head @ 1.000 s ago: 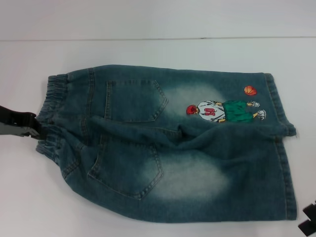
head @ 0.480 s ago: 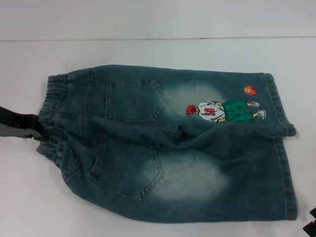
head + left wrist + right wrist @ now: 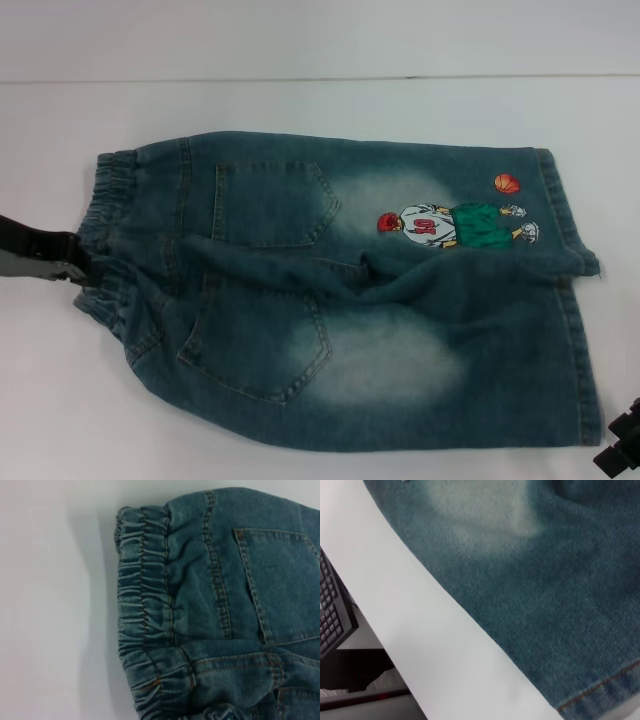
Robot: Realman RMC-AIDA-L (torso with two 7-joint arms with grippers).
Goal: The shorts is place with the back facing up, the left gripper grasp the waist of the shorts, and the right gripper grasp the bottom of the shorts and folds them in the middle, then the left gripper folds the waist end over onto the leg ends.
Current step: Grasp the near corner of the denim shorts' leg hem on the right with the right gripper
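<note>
Two black grippers show in the head view, one at each side edge of the frame. The left gripper (image 3: 62,258) comes in from the left edge at mid height, and its tip touches the waist of the shorts (image 3: 108,230). The cloth hides its tip, so I cannot tell if it is spread or pinching. The right gripper (image 3: 622,447) peeks in at the lower right corner, just beside the near leg hem. Only a small part of it shows, but its fingers are open.

The shorts (image 3: 350,290) lie flat across the middle of the white table (image 3: 320,105), back side up. The puckered waist is on the left of the frame. The bottom of the shorts (image 3: 572,300) is on the right, with two straight stitched hems. Two back pockets (image 3: 270,205) sit near the waist, one above the other in the frame. A crease runs along the middle between the legs. The upper leg has a cartoon basketball player (image 3: 455,225) with an orange ball (image 3: 507,183) beside it.

The left wrist view shows the ruffled band close up. The right wrist view shows denim near a stitched hem, the white table edge, and a dark keyboard (image 3: 332,612) off the table at the left edge of that frame.
</note>
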